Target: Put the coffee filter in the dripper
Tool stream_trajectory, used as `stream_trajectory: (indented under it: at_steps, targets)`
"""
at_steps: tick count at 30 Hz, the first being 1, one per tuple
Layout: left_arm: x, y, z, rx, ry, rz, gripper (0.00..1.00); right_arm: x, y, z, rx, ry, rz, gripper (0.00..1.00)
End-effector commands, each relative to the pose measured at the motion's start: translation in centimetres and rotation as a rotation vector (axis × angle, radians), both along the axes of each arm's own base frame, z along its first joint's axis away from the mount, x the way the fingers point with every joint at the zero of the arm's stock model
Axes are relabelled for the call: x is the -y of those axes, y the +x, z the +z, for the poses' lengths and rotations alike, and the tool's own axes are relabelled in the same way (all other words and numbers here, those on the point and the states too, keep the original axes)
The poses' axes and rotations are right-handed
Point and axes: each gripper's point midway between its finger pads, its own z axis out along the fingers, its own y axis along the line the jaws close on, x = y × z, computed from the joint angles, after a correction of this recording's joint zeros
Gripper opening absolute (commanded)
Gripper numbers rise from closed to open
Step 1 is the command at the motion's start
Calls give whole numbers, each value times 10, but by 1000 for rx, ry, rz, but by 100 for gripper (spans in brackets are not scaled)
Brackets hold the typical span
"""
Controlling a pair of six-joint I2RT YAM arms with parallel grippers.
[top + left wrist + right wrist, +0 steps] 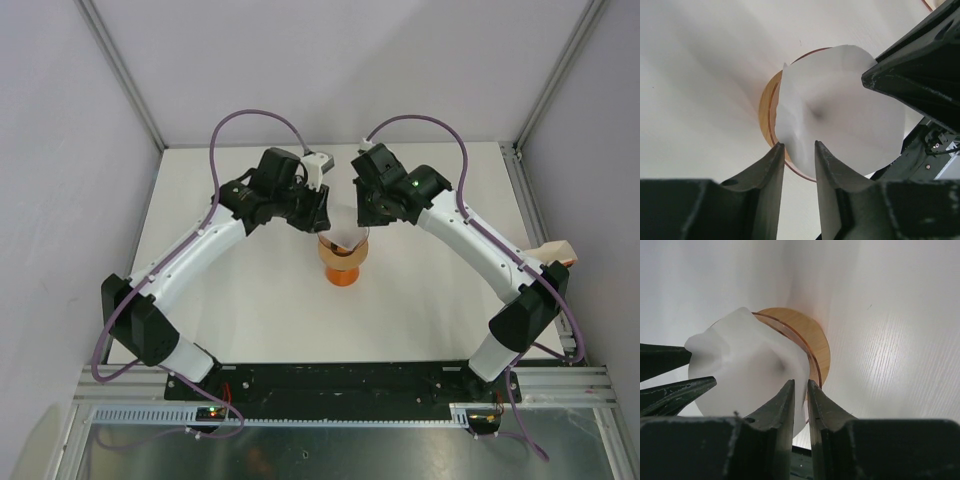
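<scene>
On your left, the bare table [240, 300] lies open out to its edge. Your left gripper [799, 150] has its fingers a little apart, straddling one edge of the coffee filter [840, 115]. The filter sits opened in the dripper [766, 107] mid-table, its rim overhanging the orange lip. Your right gripper [801, 386] brackets the opposite edge, fingers almost together; you cannot tell whether they pinch the paper.
</scene>
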Motion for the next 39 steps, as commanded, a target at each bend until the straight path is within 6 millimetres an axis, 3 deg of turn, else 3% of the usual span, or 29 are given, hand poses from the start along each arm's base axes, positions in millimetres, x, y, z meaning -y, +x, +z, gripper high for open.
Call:
stream_trajectory:
  at_steps: [1,8,17,21,24,26,29,34,39]
  targets:
    - [-2,10,27,88,-16,-3,38,0,6,15,60,10,6,24]
    - [-4,12,33,110,-14,4,47,-3,5,30,125,-2,18,37]
    - [-9,13,66,201,-43,9,73,-4,2,75,257,69,39,51]
    - [-21,15,74,229,-46,33,84,-5,-1,94,310,112,60,48]
    - [-39,23,78,252,-34,80,90,-17,-5,98,317,152,114,33]
    - [-54,30,78,262,-24,121,94,-27,-7,90,292,153,151,18]
    - [-83,41,76,273,-13,194,98,-36,-6,74,254,102,175,3]
    - [-129,54,67,263,-29,302,100,-43,-3,47,189,4,188,0]
    - [-158,59,56,241,-57,358,100,-47,-4,14,103,-85,209,0]
